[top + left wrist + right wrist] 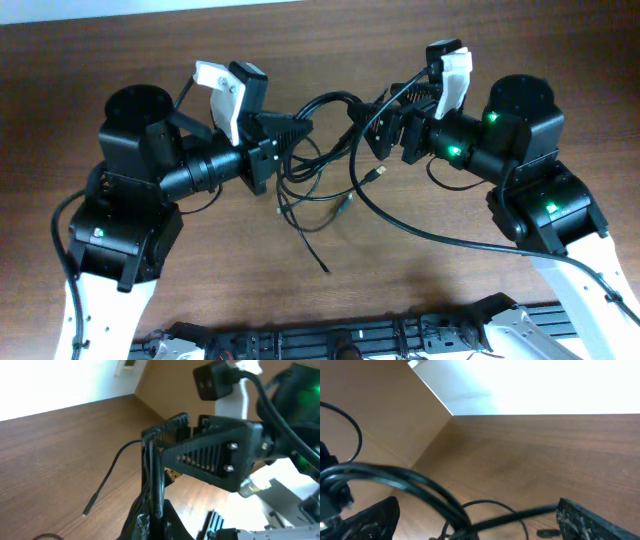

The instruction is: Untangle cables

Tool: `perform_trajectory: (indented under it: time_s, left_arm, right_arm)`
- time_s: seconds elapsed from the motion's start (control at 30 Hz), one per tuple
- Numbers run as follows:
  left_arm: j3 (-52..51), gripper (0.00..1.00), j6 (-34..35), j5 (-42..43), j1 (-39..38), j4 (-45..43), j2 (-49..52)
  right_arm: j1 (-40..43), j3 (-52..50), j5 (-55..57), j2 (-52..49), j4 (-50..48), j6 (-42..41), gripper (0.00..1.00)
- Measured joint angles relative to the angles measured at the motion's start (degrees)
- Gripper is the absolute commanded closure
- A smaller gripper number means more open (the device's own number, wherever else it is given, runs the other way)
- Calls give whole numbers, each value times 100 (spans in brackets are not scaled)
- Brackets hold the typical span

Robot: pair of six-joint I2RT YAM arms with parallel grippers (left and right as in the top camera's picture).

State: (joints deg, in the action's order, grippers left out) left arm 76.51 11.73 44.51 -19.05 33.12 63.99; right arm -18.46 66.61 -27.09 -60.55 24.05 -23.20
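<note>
The cables [318, 158] are thin black cords tangled in loops on the brown table between my two grippers. My left gripper [292, 130] points right and is shut on a bundle of the cords; in the left wrist view the cables [152, 475] rise out of its closed fingers [155, 517]. My right gripper [372, 125] faces it from the right. In the right wrist view its fingers [477, 512] stand wide apart, with cables [420, 482] crossing between them, one touching the right-hand finger. Loose plug ends lie on the table [375, 173], [345, 208].
One long cord [450, 240], my own cable, runs off to the right over the right arm. A cord tip [326, 268] lies toward the front. A black rail [380, 335] runs along the table's front edge. A cardboard-coloured wall [380, 415] stands at each side of the table.
</note>
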Motion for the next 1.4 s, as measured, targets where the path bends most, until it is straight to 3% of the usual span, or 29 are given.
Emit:
perform_trajectory:
  time_s: [0.3, 0.57, 0.8, 1.13, 1.4]
  left_arm:
    - [0, 87, -345, 297, 0, 35, -2]
    - [2, 75, -426, 466, 0, 232, -2]
    - [52, 72, -376, -890, 0, 1851, 70]
    - [-28, 59, 448, -1545, -7, 2177, 1696]
    - [-57, 59, 898, -1580, -192, 2118, 3169]
  right_arm:
    - [0, 4, -280, 0, 802, 994, 1]
    - [0, 4, -138, 0, 896, 1187, 1]
    - [0, 4, 1209, -4, 1261, 988, 1]
    - [0, 4, 2629, -4, 1679, 962, 1]
    - [0, 4, 3517, -4, 1716, 957, 1]
